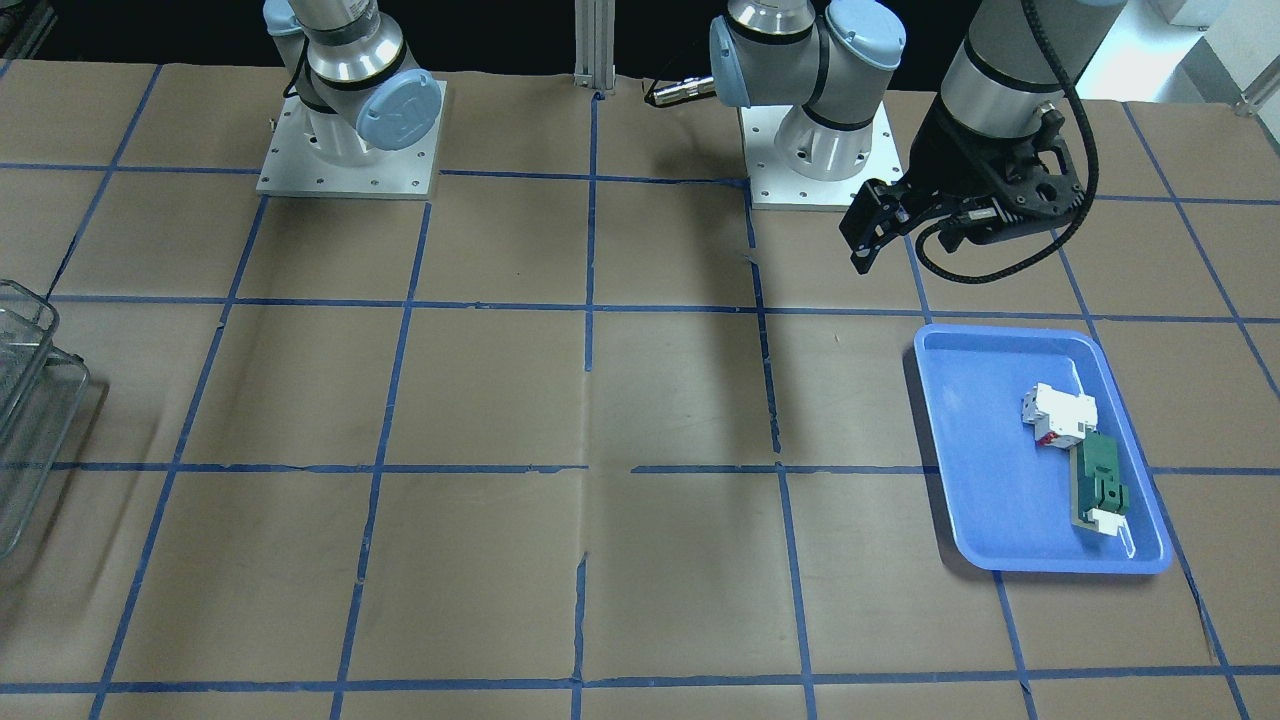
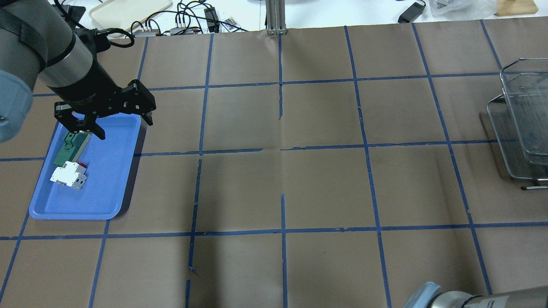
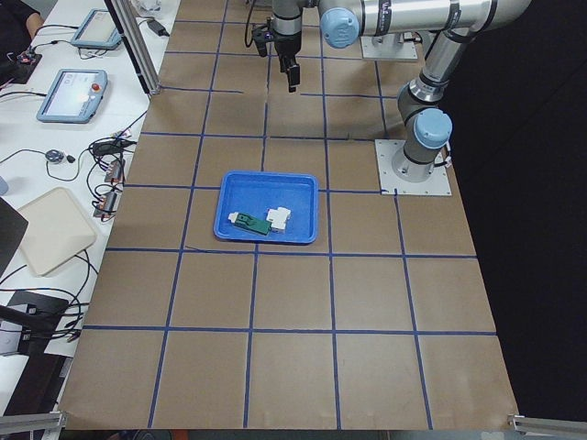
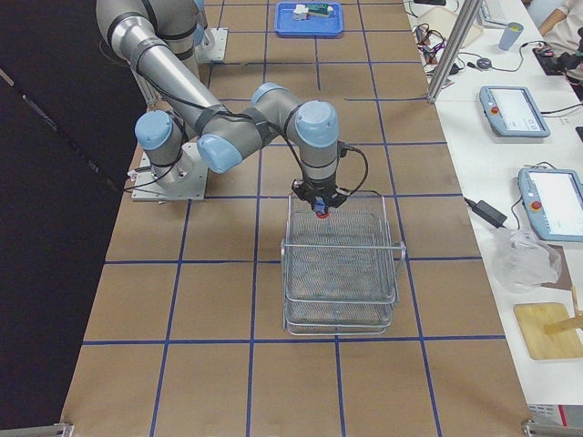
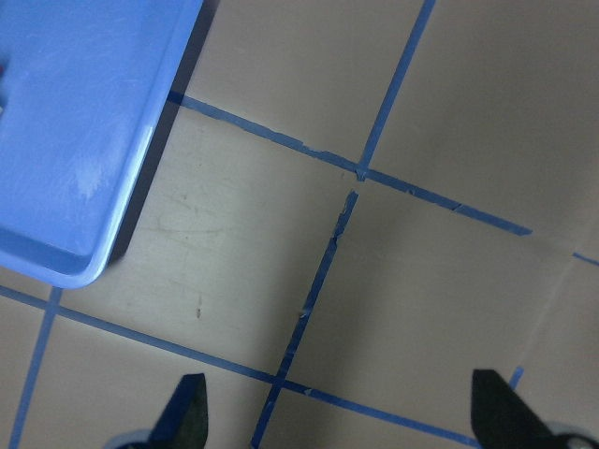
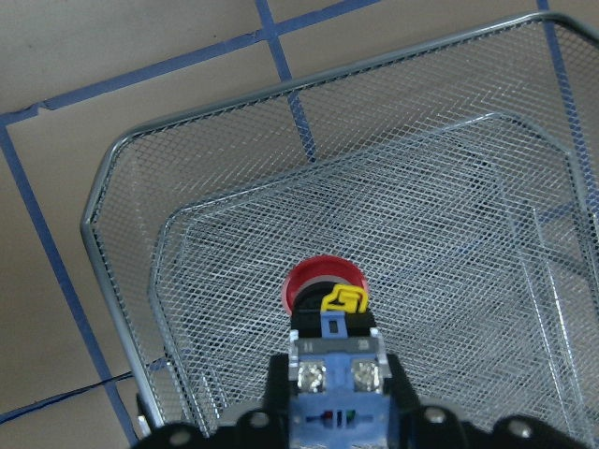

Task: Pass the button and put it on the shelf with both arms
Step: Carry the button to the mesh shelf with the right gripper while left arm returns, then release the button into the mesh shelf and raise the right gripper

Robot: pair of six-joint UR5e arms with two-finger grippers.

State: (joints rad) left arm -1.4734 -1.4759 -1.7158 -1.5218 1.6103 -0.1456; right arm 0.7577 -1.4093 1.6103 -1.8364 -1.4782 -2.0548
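The button (image 6: 326, 285), with red mushroom head, yellow ring and bluish block, is held in my right gripper (image 6: 335, 374), which is opening around its block. It hangs head-down just above the shelf (image 6: 421, 215), which here is a tiered wire-mesh rack. In the exterior right view the right gripper (image 4: 319, 202) holds the button (image 4: 321, 215) over the far end of the shelf (image 4: 342, 273). The shelf also shows at the overhead view's right edge (image 2: 520, 124). My left gripper (image 2: 124, 126) is open and empty above the table beside the blue tray; its fingertips (image 5: 187, 412) frame bare table.
The blue tray (image 2: 107, 171) holds a white-and-red breaker block (image 2: 68, 175) and a flat green part (image 2: 70, 147). Brown paper with a blue tape grid covers the table. Both arm bases (image 1: 350, 150) stand at the robot's edge. Cables and tablets lie beyond the far edge.
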